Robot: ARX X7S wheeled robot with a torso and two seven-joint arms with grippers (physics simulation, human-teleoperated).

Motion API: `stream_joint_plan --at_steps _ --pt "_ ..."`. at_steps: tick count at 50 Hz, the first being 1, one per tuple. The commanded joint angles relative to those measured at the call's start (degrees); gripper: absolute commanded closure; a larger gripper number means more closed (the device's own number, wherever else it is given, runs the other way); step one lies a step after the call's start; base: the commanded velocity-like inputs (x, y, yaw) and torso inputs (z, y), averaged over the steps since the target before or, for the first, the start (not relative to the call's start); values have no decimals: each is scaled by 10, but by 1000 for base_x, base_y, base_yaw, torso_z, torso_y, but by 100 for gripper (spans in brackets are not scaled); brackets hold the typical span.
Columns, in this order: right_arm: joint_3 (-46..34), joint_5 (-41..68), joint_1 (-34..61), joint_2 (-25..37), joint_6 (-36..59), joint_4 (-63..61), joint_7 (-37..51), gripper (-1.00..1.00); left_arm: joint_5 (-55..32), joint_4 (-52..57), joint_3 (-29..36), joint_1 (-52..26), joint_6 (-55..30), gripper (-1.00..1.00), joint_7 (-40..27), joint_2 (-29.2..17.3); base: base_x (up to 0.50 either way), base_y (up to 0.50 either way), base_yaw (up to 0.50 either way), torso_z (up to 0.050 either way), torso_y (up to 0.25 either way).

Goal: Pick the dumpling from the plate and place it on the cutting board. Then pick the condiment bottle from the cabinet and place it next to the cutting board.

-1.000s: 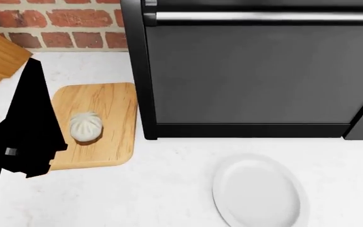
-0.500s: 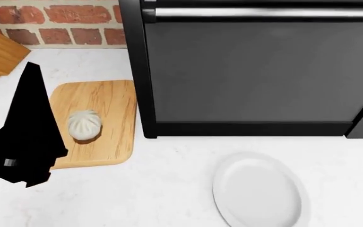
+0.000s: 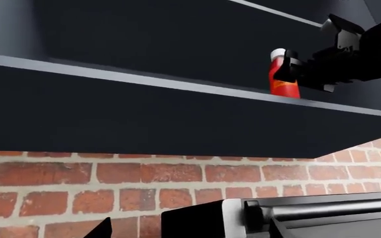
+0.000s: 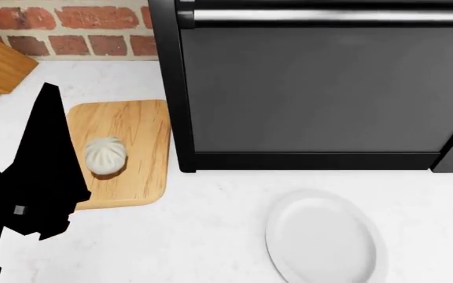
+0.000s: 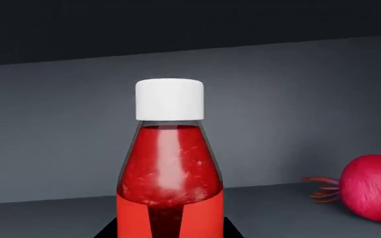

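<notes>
Dumpling (image 4: 106, 156) sits on the cutting board (image 4: 124, 153); white plate (image 4: 321, 239) lies apart on the counter. Condiment bottle (image 3: 283, 74) stands upright on the cabinet shelf (image 3: 177, 84), right gripper (image 3: 295, 69) at it, grip can't be confirmed. Left gripper's opening isn't visible.

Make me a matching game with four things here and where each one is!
Things:
1. dumpling
2. condiment bottle
3. plate
4. beet

Places:
A. bare on the white counter
B. on the cabinet shelf, right in front of the right wrist camera
C. on the cutting board
D. on the shelf beside the bottle

Pairs: 1-C, 2-B, 3-A, 4-D
</notes>
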Motion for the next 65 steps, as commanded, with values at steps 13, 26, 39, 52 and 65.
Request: stream_joint_plan --at_steps 13,26,39,52,65 --pt "-2 -14 3 -16 -152 72 -16 100 -2 -3 -4 0 9 -100 -2 2 -1 0 0 -8 154" --pt "-3 -2 3 3 -10 -109 -52 100 -12 6 -6 2 4 -100 -6 -6 1 0 0 -13 245" --pt "3 55 3 15 -10 -138 -52 100 -10 12 -6 0 0 -100 -13 -10 0 0 0 0 0" --pt "5 77 3 4 -22 -144 -84 100 -1 7 0 -5 -5 -100 -19 -10 -284 226 0 0 0" --pt "24 124 -86 1 67 -344 -74 100 4 10 7 -11 -10 -100 -23 -13 -427 257 0 0 0"
